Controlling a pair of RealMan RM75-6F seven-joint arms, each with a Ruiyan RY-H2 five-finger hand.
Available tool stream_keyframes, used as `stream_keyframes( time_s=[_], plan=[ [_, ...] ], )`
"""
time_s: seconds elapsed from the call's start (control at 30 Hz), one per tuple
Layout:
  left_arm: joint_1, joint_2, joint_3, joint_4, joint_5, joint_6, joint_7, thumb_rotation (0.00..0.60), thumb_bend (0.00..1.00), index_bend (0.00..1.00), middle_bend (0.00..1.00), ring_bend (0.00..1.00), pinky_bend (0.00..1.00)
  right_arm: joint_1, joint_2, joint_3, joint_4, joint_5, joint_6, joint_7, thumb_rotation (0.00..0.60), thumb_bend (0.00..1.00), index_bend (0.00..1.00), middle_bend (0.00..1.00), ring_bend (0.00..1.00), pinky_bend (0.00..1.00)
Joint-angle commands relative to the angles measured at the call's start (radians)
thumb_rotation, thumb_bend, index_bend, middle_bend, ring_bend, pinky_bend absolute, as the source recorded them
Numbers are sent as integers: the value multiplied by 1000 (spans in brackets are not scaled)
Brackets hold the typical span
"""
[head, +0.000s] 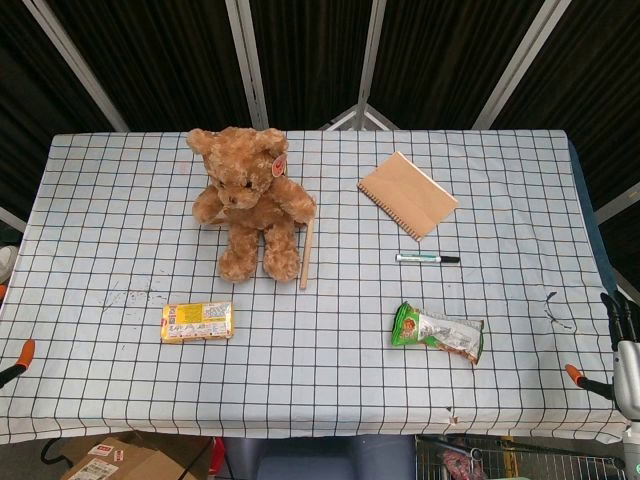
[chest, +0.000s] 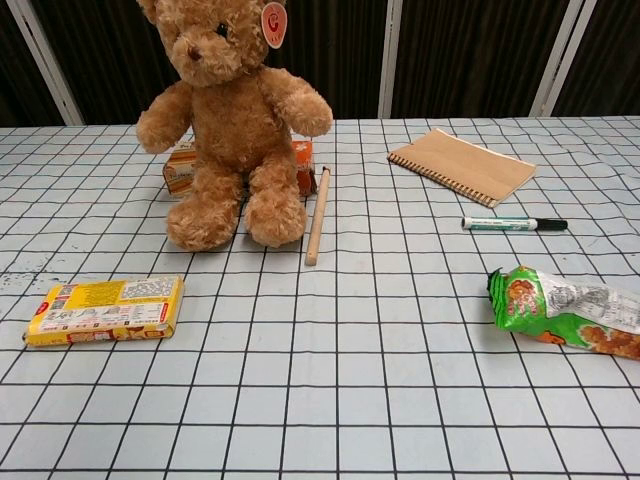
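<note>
A brown teddy bear (head: 252, 200) (chest: 235, 120) sits upright at the back left of the checked tablecloth (head: 330, 400). A wooden stick (head: 305, 255) (chest: 318, 215) lies by its leg. A small orange box (chest: 180, 170) stands behind the bear. A yellow packet (head: 197, 322) (chest: 105, 310) lies front left and a green snack bag (head: 438, 333) (chest: 565, 310) front right. My right hand (head: 620, 350) hangs off the table's right edge, fingers apart, holding nothing, nearest the snack bag. Of my left hand (head: 20, 358) only an orange-tipped finger shows at the left edge.
A brown spiral notebook (head: 407, 193) (chest: 462, 166) lies at the back right, with a marker pen (head: 427, 258) (chest: 513, 223) in front of it. Below the table's front edge are a cardboard box (head: 110, 460) and a wire basket (head: 500, 462).
</note>
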Motion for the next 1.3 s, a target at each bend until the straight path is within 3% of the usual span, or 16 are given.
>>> stream_keyframes(
  time_s=[0.03, 0.47, 0.57, 0.73, 0.83, 0.93, 1.1, 1.3],
  plan=[
    [-1, 0, 0, 1, -1, -1, 2, 600, 444, 141, 0, 0, 0, 0, 0, -1, -1, 0, -1, -1, 600, 125, 0, 0, 0, 0],
    [-11, 2, 2, 1, -7, -27, -15, 600, 424, 140, 0, 0, 0, -6, 5, 9, -10, 17, 6, 19, 600, 125, 0, 0, 0, 0],
    [-38, 24, -9, -15, -40, -106, -89, 600, 414, 132, 0, 0, 0, -4, -4, 3, 1, 14, 0, 10, 600, 125, 0, 0, 0, 0],
    [-124, 75, -54, -24, -75, -292, -317, 600, 329, 120, 0, 0, 0, 20, -19, 6, 22, 32, -42, -13, 600, 125, 0, 0, 0, 0],
    [-201, 106, -95, -22, -121, -454, -473, 600, 318, 114, 0, 0, 0, 32, -35, 10, 28, 21, -43, -30, 600, 125, 0, 0, 0, 0],
    [-279, 131, -131, 1, -181, -590, -521, 600, 318, 111, 0, 0, 0, 35, -47, 9, 31, 17, -38, -56, 600, 126, 0, 0, 0, 0],
    [-406, 81, -206, 62, -325, -728, -544, 600, 311, 111, 0, 0, 0, 39, -59, 11, 30, 37, -45, -82, 600, 125, 0, 0, 0, 0],
    [-515, -27, -292, 178, -450, -815, -638, 600, 281, 111, 0, 0, 0, 42, -59, 21, 39, 68, -57, -74, 600, 125, 0, 0, 0, 0]
  ],
)
